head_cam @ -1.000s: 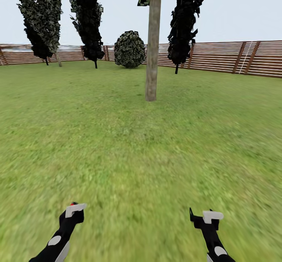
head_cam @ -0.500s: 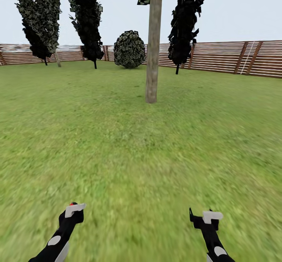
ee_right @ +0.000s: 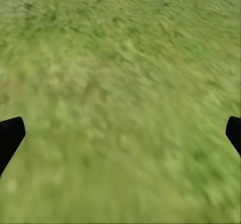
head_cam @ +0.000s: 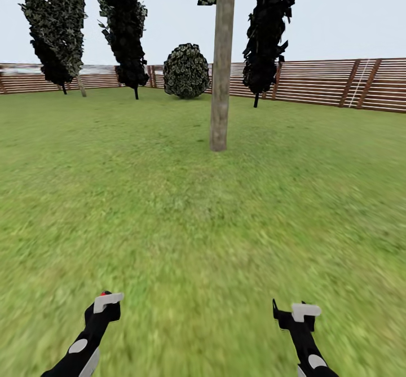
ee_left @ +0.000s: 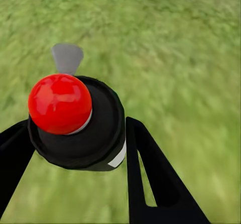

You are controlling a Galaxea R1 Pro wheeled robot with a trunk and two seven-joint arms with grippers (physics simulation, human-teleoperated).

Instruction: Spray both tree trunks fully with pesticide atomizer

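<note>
The pesticide atomizer point(ee_left: 95, 133) is a black bottle with a red round cap and a grey nozzle. My left gripper point(ee_left: 75, 138) is shut on it, one black finger on each side of its body. In the head view its red cap point(head_cam: 104, 294) peeks above the left gripper point(head_cam: 104, 305) at the lower left. My right gripper point(head_cam: 296, 312) is open and holds nothing, and its fingertips stand far apart over grass point(ee_right: 120, 83). A tree with a straight grey-tan trunk point(head_cam: 220, 83) stands ahead on the lawn, well beyond both grippers.
Green lawn point(head_cam: 203, 224) stretches ahead to a brown slat fence point(head_cam: 338, 83). Dark leafy trees point(head_cam: 124, 27) and a round bush point(head_cam: 186, 70) stand along the fence behind the trunk.
The whole head view has shifted slightly: the trunk's base sits a little lower and looks nearer, so the camera has moved forward. Both grippers keep their pose.
</note>
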